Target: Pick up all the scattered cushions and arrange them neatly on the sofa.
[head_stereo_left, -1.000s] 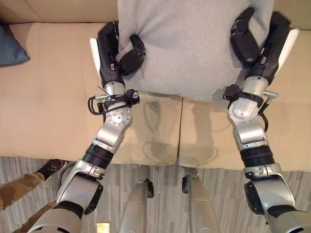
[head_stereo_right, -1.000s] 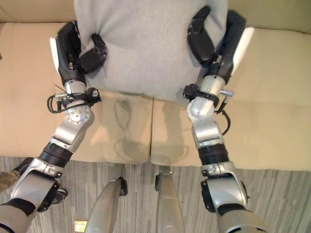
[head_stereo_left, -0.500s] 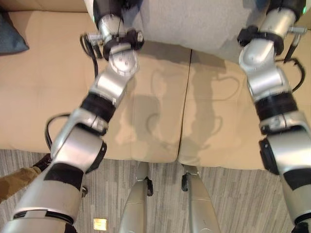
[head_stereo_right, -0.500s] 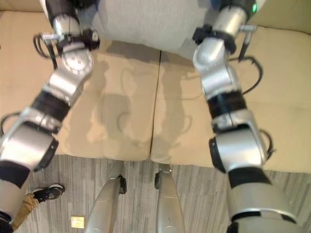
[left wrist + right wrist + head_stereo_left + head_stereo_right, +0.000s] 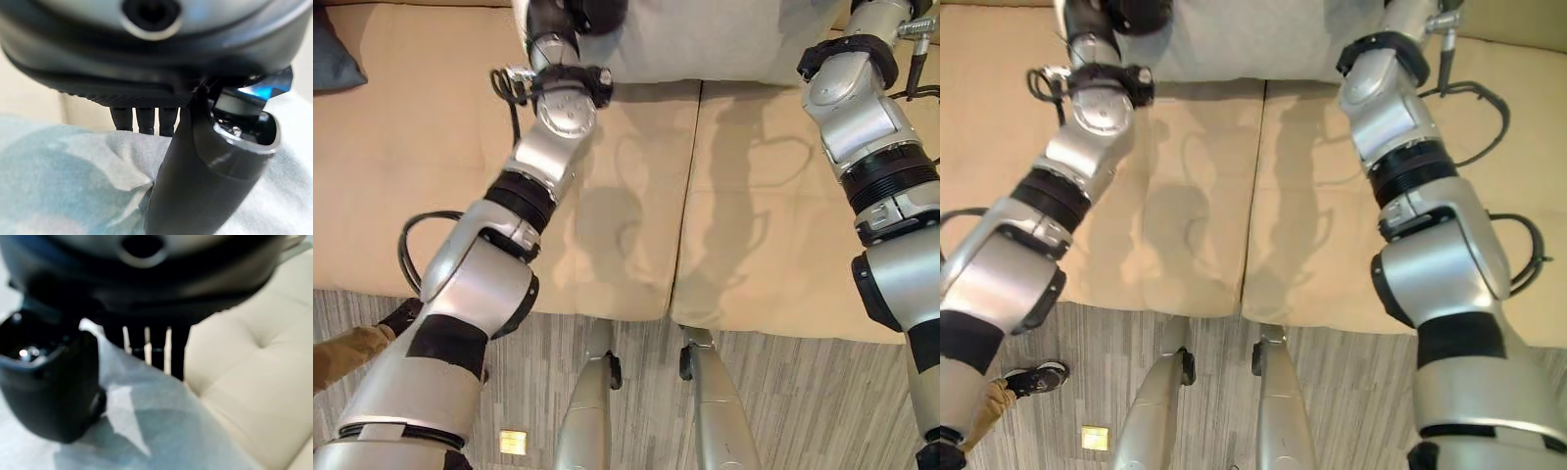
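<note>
A large grey cushion (image 5: 705,39) lies at the far side of the beige sofa seat (image 5: 636,196), held between both outstretched arms. My left hand (image 5: 570,14) grips its left edge. In the left wrist view the thumb (image 5: 205,171) presses on the grey cloth (image 5: 73,186) and the fingers (image 5: 142,120) reach behind it. My right hand (image 5: 49,387) pinches the cushion's right side (image 5: 161,431) the same way, thumb on top and fingers (image 5: 146,342) behind. A dark blue cushion (image 5: 333,54) rests on the sofa at the far left.
The sofa's front edge runs across the lower middle, with striped grey carpet (image 5: 783,392) below it. A person's leg (image 5: 347,354) and dark shoe (image 5: 406,315) stand on the carpet at the lower left. Bare sofa seat lies between my arms.
Both arms have stretched farther toward the sofa back, carrying the grey cushion away until only its near edge shows. The camera has also shifted.
</note>
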